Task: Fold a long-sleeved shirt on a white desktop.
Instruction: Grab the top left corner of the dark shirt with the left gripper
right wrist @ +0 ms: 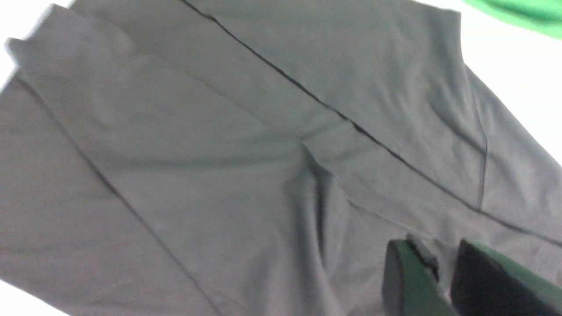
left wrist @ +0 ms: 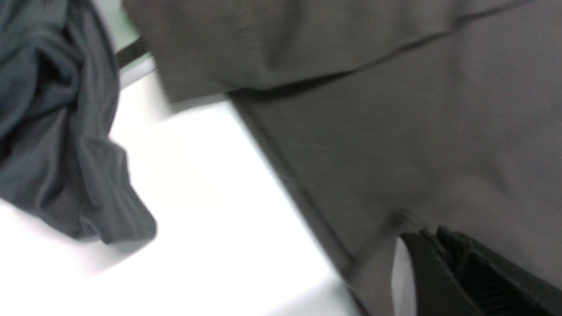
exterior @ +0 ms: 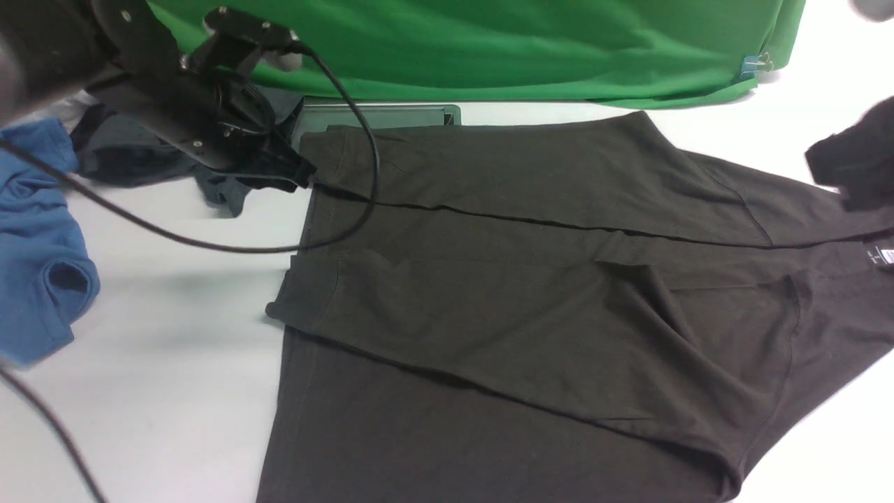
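Observation:
The long-sleeved shirt (exterior: 531, 293) lies spread on the white desktop (exterior: 174, 335), dark brown-black, with its far side folded over to a long edge across the middle. One sleeve lies folded across its front. Its small label (exterior: 878, 256) shows at the right. My left gripper (exterior: 302, 175) hovers near the shirt's far left hem corner. In the left wrist view it (left wrist: 432, 232) is shut, with the shirt lying below its tip. My right gripper (exterior: 848, 171) hovers over the shoulder area; in the right wrist view it (right wrist: 439, 254) stands slightly open above the shirt (right wrist: 219, 153).
A dark grey-teal garment (exterior: 133, 150) lies crumpled beside my left arm, and a blue shirt (exterior: 35, 244) at the far left edge. The grey hatch (exterior: 391, 115) peeks out behind the shirt. A green backdrop (exterior: 524, 49) closes the far side. A black cable (exterior: 209, 244) trails over the desk.

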